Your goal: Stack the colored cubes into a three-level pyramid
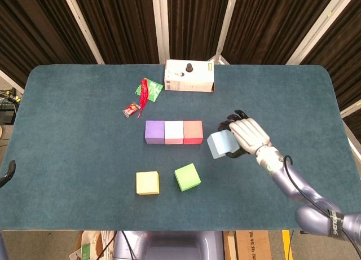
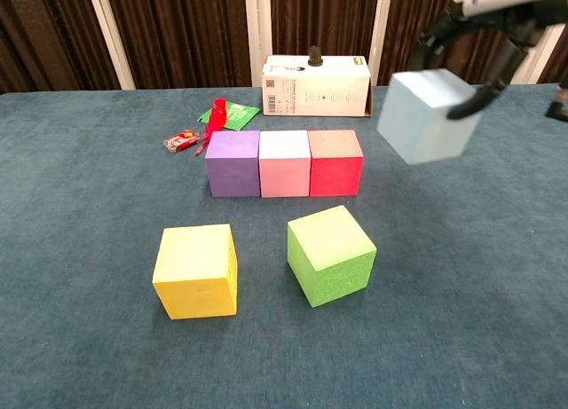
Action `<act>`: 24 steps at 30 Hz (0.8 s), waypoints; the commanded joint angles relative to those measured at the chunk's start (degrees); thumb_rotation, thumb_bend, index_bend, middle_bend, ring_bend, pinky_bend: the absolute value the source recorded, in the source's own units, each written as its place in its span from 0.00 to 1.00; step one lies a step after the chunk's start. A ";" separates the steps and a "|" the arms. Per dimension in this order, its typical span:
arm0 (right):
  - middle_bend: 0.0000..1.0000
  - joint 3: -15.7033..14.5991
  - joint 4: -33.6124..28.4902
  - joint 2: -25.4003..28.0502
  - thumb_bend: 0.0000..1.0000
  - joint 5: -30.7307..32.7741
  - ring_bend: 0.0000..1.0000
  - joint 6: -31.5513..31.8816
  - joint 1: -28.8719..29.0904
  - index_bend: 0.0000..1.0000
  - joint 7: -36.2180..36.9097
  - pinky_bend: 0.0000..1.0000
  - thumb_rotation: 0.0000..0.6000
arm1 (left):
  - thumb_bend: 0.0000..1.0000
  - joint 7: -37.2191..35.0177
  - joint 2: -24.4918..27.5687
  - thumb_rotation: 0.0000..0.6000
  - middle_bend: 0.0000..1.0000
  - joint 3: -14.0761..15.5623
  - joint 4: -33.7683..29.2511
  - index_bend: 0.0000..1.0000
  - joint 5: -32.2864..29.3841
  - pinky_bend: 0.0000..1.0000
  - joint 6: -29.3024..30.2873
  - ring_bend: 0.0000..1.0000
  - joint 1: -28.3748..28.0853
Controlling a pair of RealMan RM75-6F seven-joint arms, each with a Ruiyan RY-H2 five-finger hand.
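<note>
Head view: right hand grips the blue cube off the table, just right of the red cube ending the purple–pink–red base row; the left hand is barely visible at the frame edge, so its state cannot be told. Chest view: blue cube hangs tilted, above and right of red cube, with green and yellow loose in front of it. Best level it, centre it over the pink–red seam, lower straight, and release only once seated.
</note>
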 commanded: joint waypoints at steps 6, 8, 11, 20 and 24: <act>0.38 -3.22 1.83 -1.70 0.24 34.31 0.16 -0.03 24.15 0.40 -12.55 0.00 1.00 | 0.35 0.70 0.71 1.00 0.00 -0.62 -0.46 0.06 -1.18 0.00 -0.46 0.00 0.38; 0.38 -4.36 3.86 -4.35 0.24 40.58 0.16 3.00 28.49 0.40 -14.97 0.00 1.00 | 0.35 0.65 0.69 1.00 0.00 -1.02 -0.27 0.06 -1.42 0.00 -0.21 0.00 0.47; 0.38 -4.99 6.41 -8.03 0.24 47.02 0.16 6.82 32.50 0.40 -17.35 0.00 1.00 | 0.35 0.40 0.60 1.00 0.00 -1.41 0.08 0.06 -1.65 0.00 -0.15 0.00 0.47; 0.36 -4.91 12.20 -16.13 0.24 54.76 0.16 12.77 36.50 0.40 -21.16 0.00 1.00 | 0.35 0.20 0.62 1.00 0.00 -2.23 0.57 0.06 -2.95 0.00 -1.13 0.00 0.37; 0.35 -4.25 14.59 -19.00 0.24 55.49 0.16 13.82 36.62 0.40 -21.84 0.00 1.00 | 0.35 0.00 0.73 1.00 0.00 -2.32 0.54 0.06 -2.90 0.00 -1.14 0.00 0.45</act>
